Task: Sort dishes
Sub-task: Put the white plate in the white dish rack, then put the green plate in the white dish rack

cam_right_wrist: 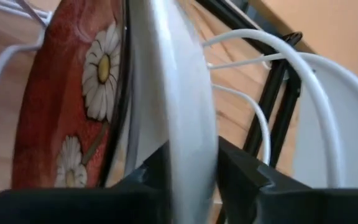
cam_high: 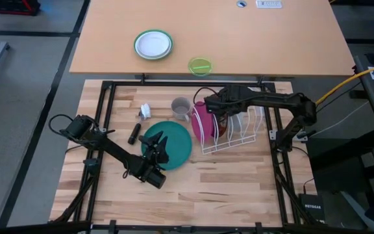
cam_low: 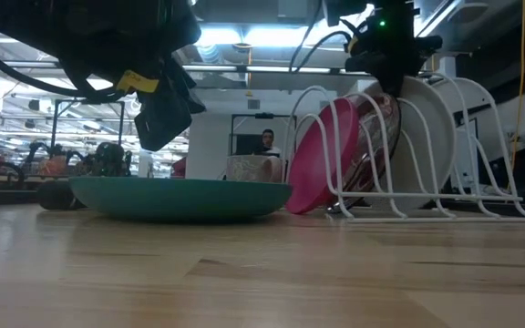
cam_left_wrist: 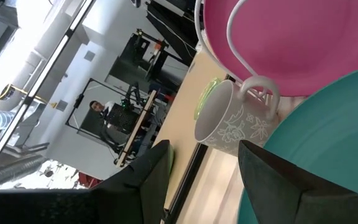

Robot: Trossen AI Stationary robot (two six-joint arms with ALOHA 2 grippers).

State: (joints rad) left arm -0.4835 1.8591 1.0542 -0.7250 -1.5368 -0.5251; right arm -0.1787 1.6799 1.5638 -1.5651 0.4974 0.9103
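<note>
A white wire rack (cam_high: 239,130) holds the pink plate (cam_high: 201,121), the dark red patterned plate (cam_right_wrist: 67,112) and the plain white plate (cam_right_wrist: 182,93), all on edge between its wires. My right gripper (cam_high: 221,112) is over the rack, shut on the white plate. The teal-green plate (cam_high: 174,144) lies flat on the table left of the rack. My left gripper (cam_high: 156,148) hovers just above its near left part, open and empty, as the low view (cam_low: 167,109) shows. My right gripper pinches the white plate's upper rim (cam_right_wrist: 188,143) between its two fingers (cam_right_wrist: 241,168), one on each face. The fingers come from above, pointing down. The plate stands on edge in a rack slot beside the dark red plate.
A patterned mug (cam_high: 181,107) stands left of the rack. A black object (cam_high: 134,134) and a small white thing (cam_high: 145,111) lie left of the teal plate. A small green-rimmed white plate (cam_high: 153,44) and a lime bowl (cam_high: 200,65) sit on the far table.
</note>
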